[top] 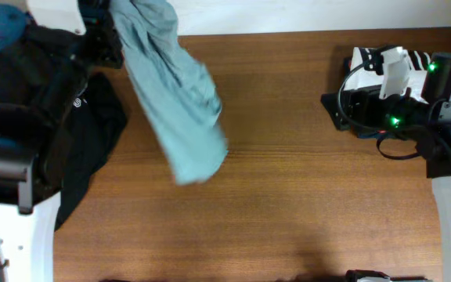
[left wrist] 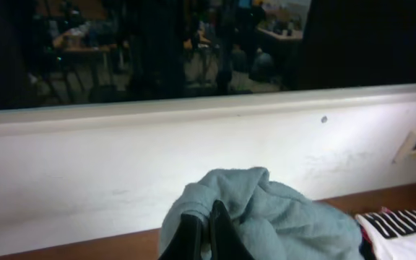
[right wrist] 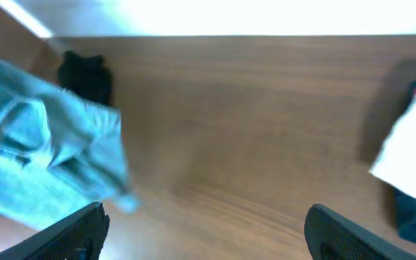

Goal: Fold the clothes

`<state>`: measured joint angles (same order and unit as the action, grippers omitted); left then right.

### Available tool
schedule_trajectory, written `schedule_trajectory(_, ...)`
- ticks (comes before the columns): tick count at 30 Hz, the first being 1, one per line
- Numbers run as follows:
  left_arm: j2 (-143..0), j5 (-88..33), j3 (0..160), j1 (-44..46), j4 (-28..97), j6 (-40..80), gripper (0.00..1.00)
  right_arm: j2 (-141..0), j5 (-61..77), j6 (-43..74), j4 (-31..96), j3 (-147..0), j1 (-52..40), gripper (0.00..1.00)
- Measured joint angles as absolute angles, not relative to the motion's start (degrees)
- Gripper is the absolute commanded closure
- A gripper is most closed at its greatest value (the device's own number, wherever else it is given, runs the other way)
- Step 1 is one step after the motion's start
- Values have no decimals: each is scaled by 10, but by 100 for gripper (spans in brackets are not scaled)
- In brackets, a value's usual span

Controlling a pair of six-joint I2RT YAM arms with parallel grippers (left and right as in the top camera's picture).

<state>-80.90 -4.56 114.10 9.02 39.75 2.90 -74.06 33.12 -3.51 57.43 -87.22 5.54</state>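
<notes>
Left fingers (left wrist: 191,237) pinching grey-teal shirt (top: 174,98), crumpled, hanging

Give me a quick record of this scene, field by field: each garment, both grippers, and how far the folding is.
Left gripper: shut on one end of thin grey-teal jersey shirt
Shirt state: bunched, unfolded
Right gripper: open, empty, above brown wooden table
Black top with small white round logo: crumpled at table's left edge
Folding: not begun

Overhead evenly lit; right wrist view soft, the shirt (right wrist: 42,159) blurred, glare along top edge.
</notes>
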Motion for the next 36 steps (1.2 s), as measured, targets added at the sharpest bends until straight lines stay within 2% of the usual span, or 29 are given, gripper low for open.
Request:
schedule_trajectory(3,-825,-46,1141,93,397,29,99,-753,369,-74,594,-872,51,5)
schedule_trajectory(7,-849,-67,1141,93,394,29,99,-787,414,-131,600,-872,22,5)
schedule_trajectory(13,-858,-114,1139,93,376,29,99,-860,477,-154,554,-872,-29,15)
schedule_trajectory(19,-858,-131,1139,93,381,29,99,-936,511,-95,443,-872,-49,15)
schedule_trajectory(26,-858,-138,1139,93,388,29,99,-979,519,29,308,-872,-49,15)
schedule_trajectory(36,-858,-138,1139,93,388,29,99,-1015,522,90,312,-872,-100,15)
